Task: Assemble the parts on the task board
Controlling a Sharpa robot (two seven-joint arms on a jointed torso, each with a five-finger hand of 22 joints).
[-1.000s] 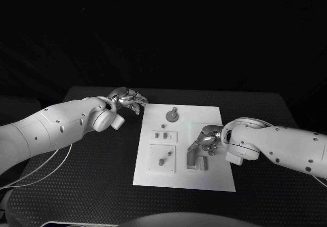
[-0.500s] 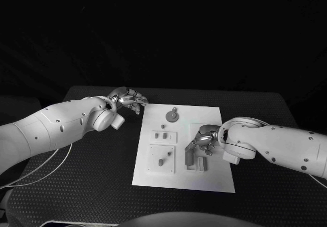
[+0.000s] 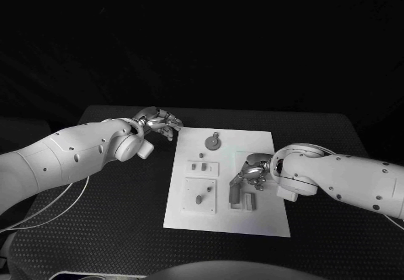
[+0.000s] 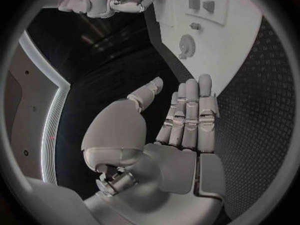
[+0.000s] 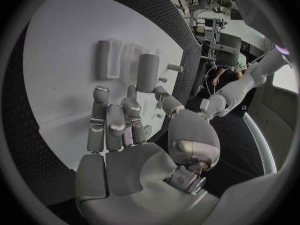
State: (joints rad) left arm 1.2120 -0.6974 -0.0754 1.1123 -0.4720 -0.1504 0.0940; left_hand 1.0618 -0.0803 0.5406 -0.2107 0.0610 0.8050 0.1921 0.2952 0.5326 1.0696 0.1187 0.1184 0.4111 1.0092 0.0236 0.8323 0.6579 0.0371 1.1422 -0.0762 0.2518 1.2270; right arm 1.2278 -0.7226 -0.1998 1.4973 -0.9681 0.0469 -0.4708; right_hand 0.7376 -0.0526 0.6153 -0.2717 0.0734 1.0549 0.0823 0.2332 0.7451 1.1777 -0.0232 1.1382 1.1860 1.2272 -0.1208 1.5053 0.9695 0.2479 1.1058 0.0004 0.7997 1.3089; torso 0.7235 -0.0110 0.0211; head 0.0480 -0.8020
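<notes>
The right hand [image 3: 253,173] has edged slightly toward the grey part [image 3: 233,195] on the task board [image 3: 261,143], fingers closed, holding a grey block. It should probably descend squarely. The left hand [image 3: 158,123] hovers empty, fingers extended.

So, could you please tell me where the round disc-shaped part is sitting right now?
In the head view, the round part lies on the far end of the task board, just right of the left hand and well beyond the right hand.
</notes>
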